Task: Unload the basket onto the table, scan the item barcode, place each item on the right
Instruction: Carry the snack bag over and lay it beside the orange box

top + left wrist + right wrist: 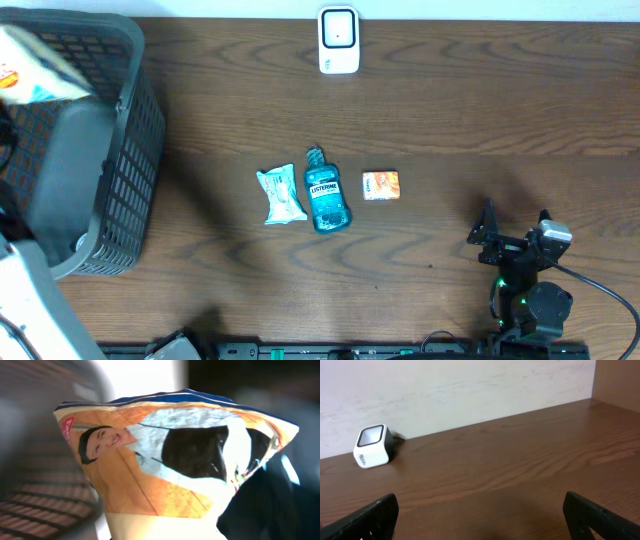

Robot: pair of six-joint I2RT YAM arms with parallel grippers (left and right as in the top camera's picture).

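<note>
A snack bag (165, 460), orange and white with a smiling face and a blue top edge, fills the left wrist view, held close to the camera. My left gripper is shut on it, and the bag hides the fingers. From overhead the bag (35, 65) hangs above the dark basket (125, 180) at the far left. The white barcode scanner (339, 40) stands at the table's back edge, also seen from the right wrist as a scanner (371, 446) against the wall. My right gripper (515, 230) rests open near the front right, nothing between its fingers (375, 515).
A blue mouthwash bottle (325, 190), a white-teal packet (281, 195) and a small orange box (381, 185) lie in a row mid-table. The basket has a solid grey floor.
</note>
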